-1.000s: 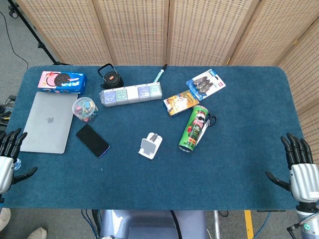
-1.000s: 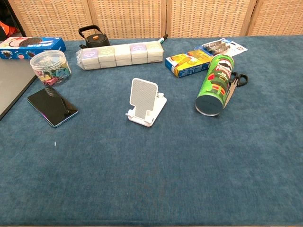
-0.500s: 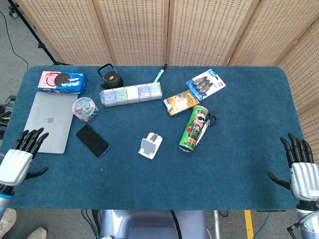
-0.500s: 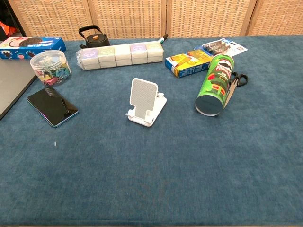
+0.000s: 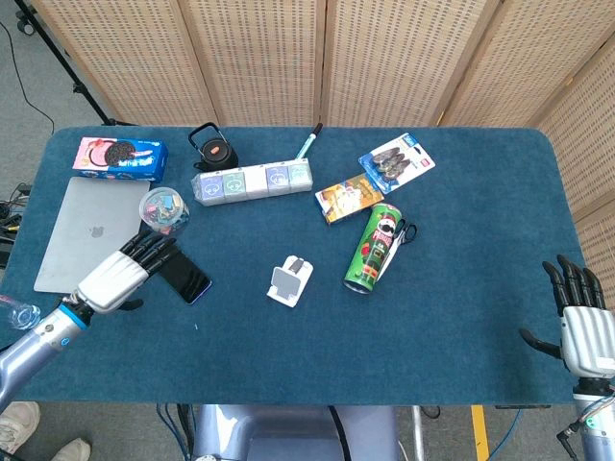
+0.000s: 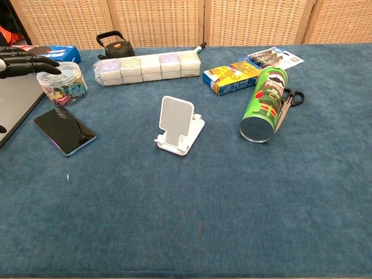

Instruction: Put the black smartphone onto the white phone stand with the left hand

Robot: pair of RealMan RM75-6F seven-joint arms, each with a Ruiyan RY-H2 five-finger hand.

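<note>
A: Surface: blue cloth, wicker screens behind. Black smartphone lies flat near the left edge; white phone stand mid-surface, apart from it.

B: Left hand above the phone's far end, fingers apart, holding nothing; contact unclear. Right hand at the right front corner, fingers spread, wrist cut off.
</note>
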